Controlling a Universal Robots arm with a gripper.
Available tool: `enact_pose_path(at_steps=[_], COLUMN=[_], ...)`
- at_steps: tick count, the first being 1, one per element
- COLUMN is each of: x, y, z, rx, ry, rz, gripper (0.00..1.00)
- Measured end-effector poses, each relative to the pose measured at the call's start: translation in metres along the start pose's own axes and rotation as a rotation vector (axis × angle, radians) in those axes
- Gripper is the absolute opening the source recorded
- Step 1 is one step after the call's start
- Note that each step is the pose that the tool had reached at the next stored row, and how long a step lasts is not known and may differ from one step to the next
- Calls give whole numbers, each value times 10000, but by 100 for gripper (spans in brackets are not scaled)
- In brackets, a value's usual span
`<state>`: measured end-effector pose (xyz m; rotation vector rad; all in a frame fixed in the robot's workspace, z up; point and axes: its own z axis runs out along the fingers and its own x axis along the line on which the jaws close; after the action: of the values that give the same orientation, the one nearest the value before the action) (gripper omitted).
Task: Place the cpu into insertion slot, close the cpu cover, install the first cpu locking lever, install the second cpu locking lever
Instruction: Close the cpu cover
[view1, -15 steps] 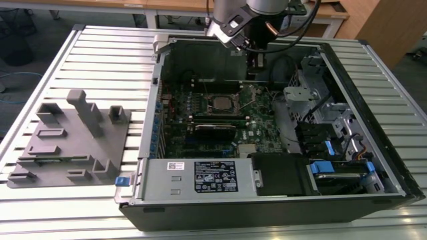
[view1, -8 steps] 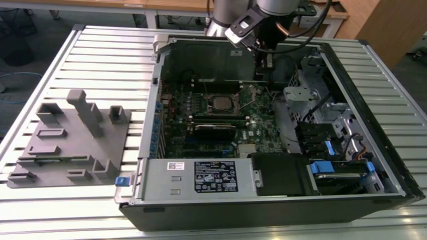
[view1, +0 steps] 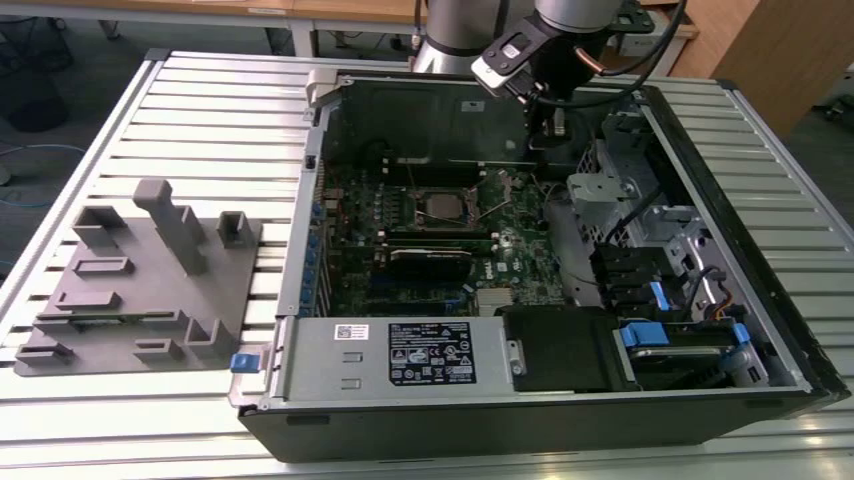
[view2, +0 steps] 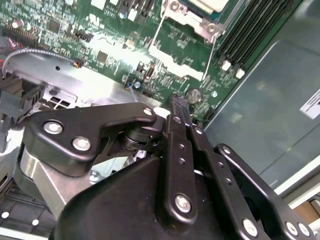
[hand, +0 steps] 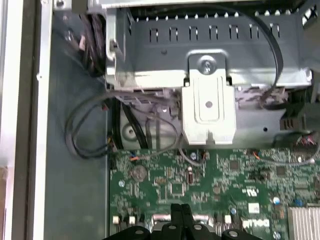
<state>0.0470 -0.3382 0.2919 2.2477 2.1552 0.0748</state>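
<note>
Black claw (view2: 179, 102) pinched together, empty, above motherboard (view2: 75, 22)

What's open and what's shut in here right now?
Case, open, lying on its side.
Gripper, shut, empty, above the board.
Cpu, sitting in the slot.
Cover, looks down over the cpu.

Your hand (view2: 179, 102) was matt black, its screws (view2: 183, 202) bright. The cpu (view1: 441, 205) was dull silvery metal, your bench (view1: 200, 110) ribbed metal.
</note>
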Motion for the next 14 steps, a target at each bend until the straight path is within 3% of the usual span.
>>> enact_pose_path(at_steps=[14], x=[1], y=[28], z=[1], rx=[26], ry=[-3], rz=[1], gripper=[11])
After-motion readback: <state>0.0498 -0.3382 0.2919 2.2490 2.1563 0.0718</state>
